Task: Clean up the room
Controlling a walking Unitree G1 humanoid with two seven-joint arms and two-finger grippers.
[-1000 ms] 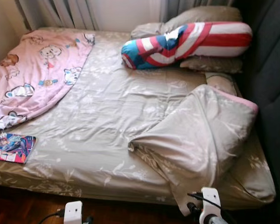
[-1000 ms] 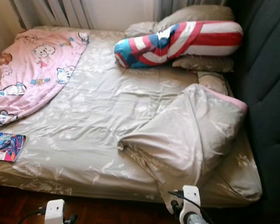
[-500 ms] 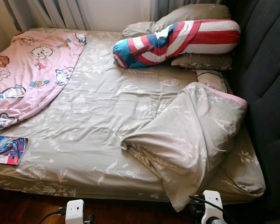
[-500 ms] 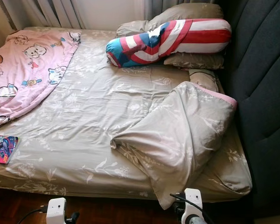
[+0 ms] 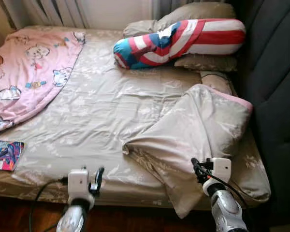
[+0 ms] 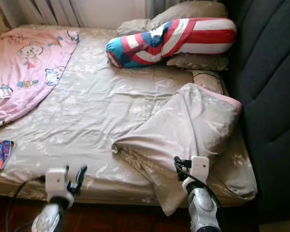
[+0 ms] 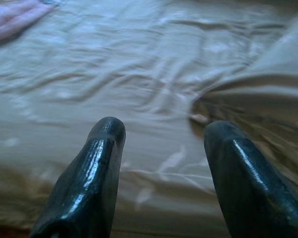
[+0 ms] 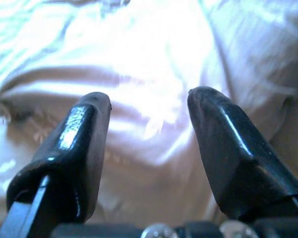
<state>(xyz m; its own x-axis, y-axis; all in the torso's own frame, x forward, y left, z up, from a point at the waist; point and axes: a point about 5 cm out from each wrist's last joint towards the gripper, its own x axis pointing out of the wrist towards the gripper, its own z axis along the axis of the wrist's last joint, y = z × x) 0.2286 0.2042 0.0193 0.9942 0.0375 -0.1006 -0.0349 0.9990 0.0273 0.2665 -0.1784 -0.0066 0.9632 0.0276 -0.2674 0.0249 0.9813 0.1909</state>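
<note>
You are looking down at one bed (image 5: 87, 121) under a taupe leaf-print sheet, with a dark padded headboard (image 5: 275, 96) along its right side. From the left: one comic book (image 5: 5, 154) lies flat at the near left edge, and one pink cartoon-print blanket (image 5: 29, 72) is spread over the far left corner. At the far end, one red, white and blue striped bolster (image 5: 183, 41) rests on two taupe pillows (image 5: 203, 12). One taupe duvet (image 5: 198, 130) with a pink underside lies folded back in a heap on the right half, a corner hanging over the near edge.

Your left end effector (image 5: 97, 178) is raised over the near edge, fingers (image 7: 97, 168) apart, aimed across the bare sheet. Your right end effector (image 5: 197, 169) is raised just over the duvet's near fold, fingers (image 8: 228, 144) apart, gripping nothing.
</note>
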